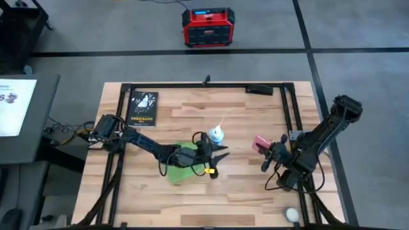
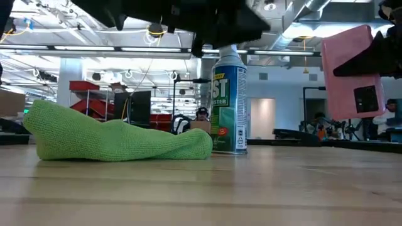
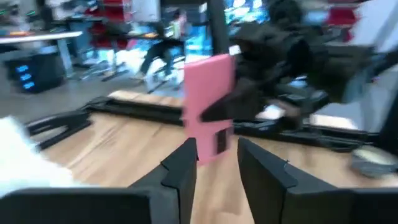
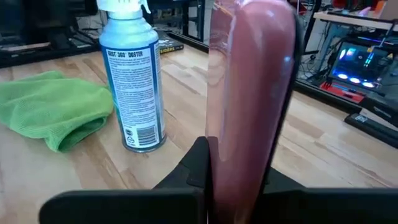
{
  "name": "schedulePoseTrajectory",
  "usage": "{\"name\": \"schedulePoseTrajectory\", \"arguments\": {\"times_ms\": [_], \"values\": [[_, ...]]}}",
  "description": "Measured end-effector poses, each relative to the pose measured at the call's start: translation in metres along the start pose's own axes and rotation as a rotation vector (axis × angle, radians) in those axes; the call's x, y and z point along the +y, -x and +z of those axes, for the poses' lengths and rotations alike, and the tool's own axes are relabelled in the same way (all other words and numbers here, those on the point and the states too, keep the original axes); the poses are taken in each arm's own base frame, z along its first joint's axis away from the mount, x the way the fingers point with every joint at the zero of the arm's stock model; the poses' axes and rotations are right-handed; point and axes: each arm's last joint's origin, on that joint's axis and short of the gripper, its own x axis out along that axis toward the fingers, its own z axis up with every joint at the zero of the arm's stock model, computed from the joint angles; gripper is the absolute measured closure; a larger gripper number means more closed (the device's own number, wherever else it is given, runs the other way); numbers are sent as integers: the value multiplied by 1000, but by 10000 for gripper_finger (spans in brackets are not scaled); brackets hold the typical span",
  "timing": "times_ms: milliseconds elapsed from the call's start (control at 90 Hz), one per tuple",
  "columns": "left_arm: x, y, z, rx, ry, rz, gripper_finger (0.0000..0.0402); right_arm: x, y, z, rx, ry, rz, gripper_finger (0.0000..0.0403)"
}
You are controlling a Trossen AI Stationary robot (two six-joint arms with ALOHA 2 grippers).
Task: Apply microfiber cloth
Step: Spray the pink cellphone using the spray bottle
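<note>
The lime-green microfiber cloth (image 1: 181,167) lies bunched on the wooden table (image 1: 243,191); the low view shows the cloth (image 2: 113,139) heaped up. My left gripper (image 1: 216,158) hovers just right of it, open and empty, its fingers (image 3: 180,171) pointing toward a pink phone (image 3: 208,102). My right gripper (image 1: 267,152) is shut on that phone (image 1: 260,143), right of centre. A blue-and-white duster can (image 1: 217,134) stands upright between cloth and phone. My right gripper pinches the pink phone between its two fingers, one on each broad face, at the end nearest the wrist (image 4: 239,168). The phone (image 2: 352,72) stands edge-up and slightly tilted, lifted clear of the table.
A black book with yellow lettering (image 1: 142,107) lies at the far left of the table. A black frame rail (image 1: 255,86) runs along the far and right edges. A small white round thing (image 1: 292,214) sits at the near right. A red device (image 1: 208,27) stands on the floor beyond.
</note>
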Motion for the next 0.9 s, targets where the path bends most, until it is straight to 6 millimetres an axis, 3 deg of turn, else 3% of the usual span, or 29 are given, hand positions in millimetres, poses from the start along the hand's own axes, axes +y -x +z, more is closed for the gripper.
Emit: {"name": "schedulePoseTrajectory", "arguments": {"times_ms": [167,422,611,722,900], "values": [[1,8,-6,71,0,151,327,0,0,0,-1,4,-1,391],[-12,28,-1,15,-74,373,346,0,-2,1,-13,-3,-13,391],[-20,44,-7,-21,-53,571,349,0,-2,1,-13,-4,-12,391],[-29,50,-9,-18,-21,506,350,0,-2,1,-13,-4,-13,391],[-46,56,0,-34,10,264,350,0,-2,1,-19,-3,-13,391]]}}
